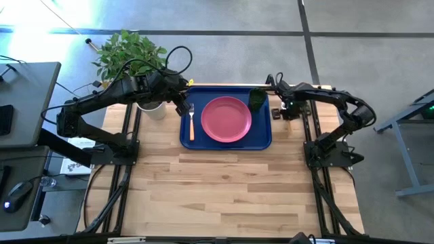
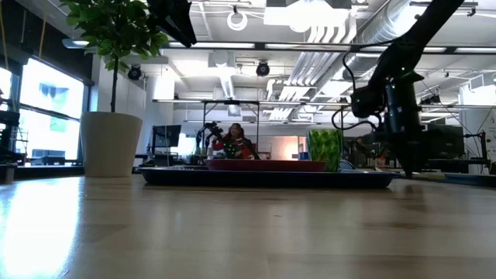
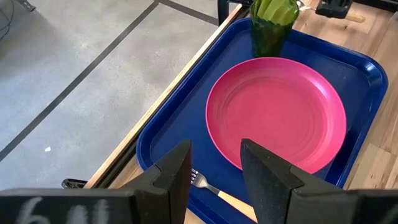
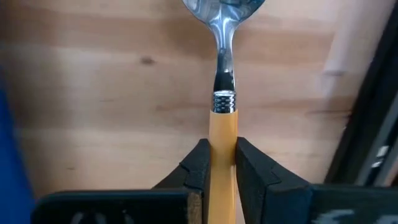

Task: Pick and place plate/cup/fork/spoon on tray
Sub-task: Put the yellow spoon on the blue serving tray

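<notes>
Overhead arrangement: the dark blue tray [image 1: 226, 142] lies at the far middle of the wooden desk [image 1: 230, 190]. The pink plate [image 1: 226, 119] rests flat in the tray's centre. The fork [image 1: 191, 122] lies in the tray just beside the plate, on the left-arm side, its tines pointing toward the far edge. The dark green cup [image 1: 256, 100] stands upright in the tray's far corner on the right-arm side, close to the plate's rim.

The left hand [image 1: 182, 105] hangs above the tray's far corner on the left-arm side, near the fork; its wrist view shows the fingers [image 3: 268, 180] apart with nothing between them.

The right hand [image 1: 283, 112] is down at the desk just beside the tray, off its edge on the right-arm side. In the right wrist view its fingers [image 4: 198, 171] are clamped on the tan-orange handle of the spoon [image 4: 223, 81], whose silver bowl points away from the hand over bare wood.

A potted plant [image 1: 132, 57] stands at the desk's far corner on the left-arm side, beside the tray.
</notes>
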### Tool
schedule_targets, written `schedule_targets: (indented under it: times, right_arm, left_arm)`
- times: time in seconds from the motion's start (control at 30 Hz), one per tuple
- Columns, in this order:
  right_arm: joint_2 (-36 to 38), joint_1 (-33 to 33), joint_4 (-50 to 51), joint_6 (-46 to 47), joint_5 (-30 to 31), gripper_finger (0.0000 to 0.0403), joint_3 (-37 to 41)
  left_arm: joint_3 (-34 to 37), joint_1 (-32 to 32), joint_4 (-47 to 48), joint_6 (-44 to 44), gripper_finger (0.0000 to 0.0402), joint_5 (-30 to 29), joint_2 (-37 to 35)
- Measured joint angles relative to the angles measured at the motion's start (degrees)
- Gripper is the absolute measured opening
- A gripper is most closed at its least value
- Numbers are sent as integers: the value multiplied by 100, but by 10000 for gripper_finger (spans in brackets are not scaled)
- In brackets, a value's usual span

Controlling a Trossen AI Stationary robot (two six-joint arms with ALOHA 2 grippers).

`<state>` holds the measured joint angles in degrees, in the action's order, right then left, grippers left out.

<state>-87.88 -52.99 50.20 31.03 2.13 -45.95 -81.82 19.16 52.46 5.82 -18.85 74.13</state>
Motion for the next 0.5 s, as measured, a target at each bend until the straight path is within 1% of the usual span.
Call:
schedule_targets:
  times: [0.27, 0.5]
  right_arm:
    - [7, 4, 323, -46, 74, 37, -530]
    - [81, 12, 830, -59, 89, 37, -922]
  left_arm:
    - [0, 0, 0, -98, 129, 2, 0]
    - [0, 0, 0, -114, 129, 4, 0]
